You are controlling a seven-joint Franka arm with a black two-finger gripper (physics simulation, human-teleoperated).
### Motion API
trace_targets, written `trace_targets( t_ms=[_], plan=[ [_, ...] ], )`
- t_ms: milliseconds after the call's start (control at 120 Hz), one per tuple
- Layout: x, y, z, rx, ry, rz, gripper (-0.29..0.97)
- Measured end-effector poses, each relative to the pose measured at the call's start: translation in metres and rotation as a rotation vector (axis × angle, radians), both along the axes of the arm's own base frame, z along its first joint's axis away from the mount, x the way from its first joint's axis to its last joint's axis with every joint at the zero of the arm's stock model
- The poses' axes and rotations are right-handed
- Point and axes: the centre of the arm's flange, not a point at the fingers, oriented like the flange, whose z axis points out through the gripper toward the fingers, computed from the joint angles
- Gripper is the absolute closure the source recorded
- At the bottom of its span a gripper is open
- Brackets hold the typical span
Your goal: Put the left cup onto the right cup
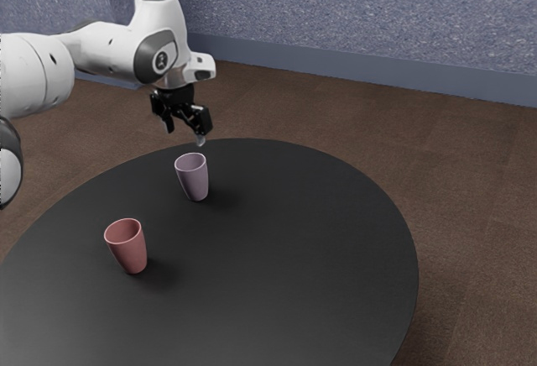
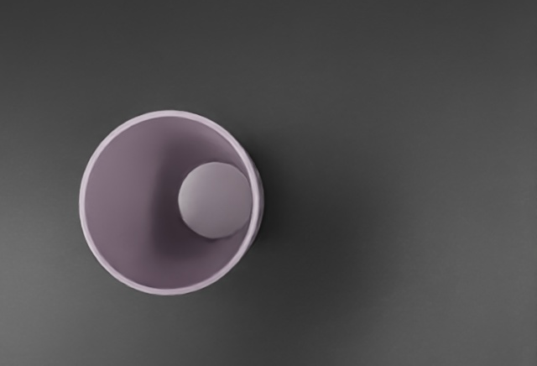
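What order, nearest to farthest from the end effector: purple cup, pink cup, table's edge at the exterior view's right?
1. Purple tapered cup, just under the black end effector.
2. Pink tapered cup, toward the exterior view's left.
3. Round black table's rim, exterior view's right.

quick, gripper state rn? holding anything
Gripper: open, holding nothing, poised above the lilac cup.
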Motion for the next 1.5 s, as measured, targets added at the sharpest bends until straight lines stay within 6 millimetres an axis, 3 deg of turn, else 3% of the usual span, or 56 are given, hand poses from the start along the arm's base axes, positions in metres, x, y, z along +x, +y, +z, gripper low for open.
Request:
trace_targets(
  t_ms=[508, 992, 1500],
  plan=[
    [0.01, 0.007, -0.041, -0.009, 0.036, -0.025, 0.0],
    [0.029, 0.014, -0.064, -0.01, 0.023, -0.058, 0.0],
    [0.036, 0.012, -0.089, -0.025, 0.038, -0.078, 0.0]
  ],
)
